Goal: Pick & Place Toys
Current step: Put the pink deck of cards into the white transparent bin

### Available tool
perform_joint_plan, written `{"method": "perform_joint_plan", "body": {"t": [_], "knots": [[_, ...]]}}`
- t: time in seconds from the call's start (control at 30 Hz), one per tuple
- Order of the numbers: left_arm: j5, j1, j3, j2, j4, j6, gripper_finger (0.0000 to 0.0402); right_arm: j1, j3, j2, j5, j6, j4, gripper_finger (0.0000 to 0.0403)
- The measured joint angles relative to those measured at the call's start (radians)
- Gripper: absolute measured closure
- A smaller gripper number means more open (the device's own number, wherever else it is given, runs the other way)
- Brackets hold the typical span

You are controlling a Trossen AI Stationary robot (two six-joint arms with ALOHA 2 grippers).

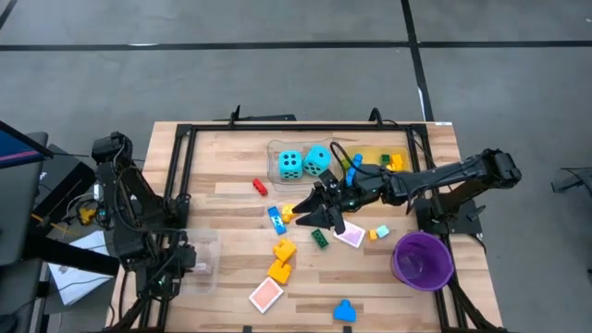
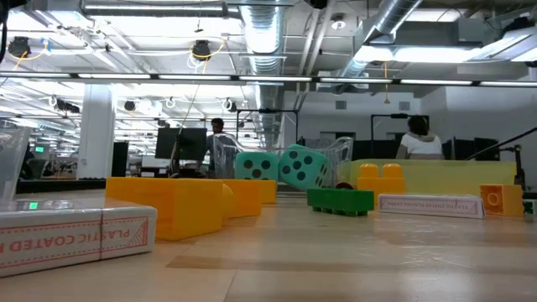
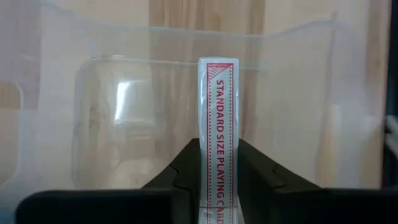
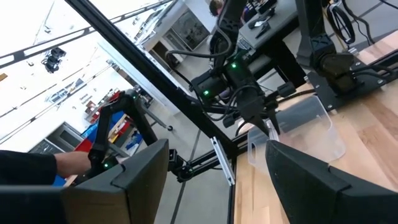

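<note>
Our left gripper (image 3: 217, 177) pinches a flat card box (image 3: 217, 124) reading "STANDARD SIZE PLAYING" over a clear plastic tray (image 3: 124, 106); our right gripper (image 1: 319, 211) gapes, empty.

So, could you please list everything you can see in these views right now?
dice: two, turquoise, in far clear tray
bricks: many, yellow, orange, blue, green, red, scattered mid-table
card boxes: two, pink, mid-table and near edge
bowl: one, purple, near right corner
clear trays: two, far centre and left side
yellow tray: one, beside the dice
card box: one, white and red, in left claw
people: two, room behind
left claw: shut on card box, over left tray
right claw: open, above mid-table
</note>
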Motion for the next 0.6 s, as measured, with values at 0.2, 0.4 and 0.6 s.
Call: {"method": "perform_joint_plan", "body": {"t": [0.2,0.4,0.6], "knots": [[0.01,0.0,0.065,0.052,-0.009,0.002,0.0342,0.0,0.0,0.0,0.0,0.0,0.0,0.0143],[0.009,0.0,0.138,0.161,-0.102,0.042,0.0342,0.006,0.0,0.0,0.0,-0.021,0.0,0.0143],[-0.014,0.0,0.141,0.164,-0.091,0.02,0.0342,-0.002,0.0,0.0,-0.001,-0.025,0.0,0.0143]]}}
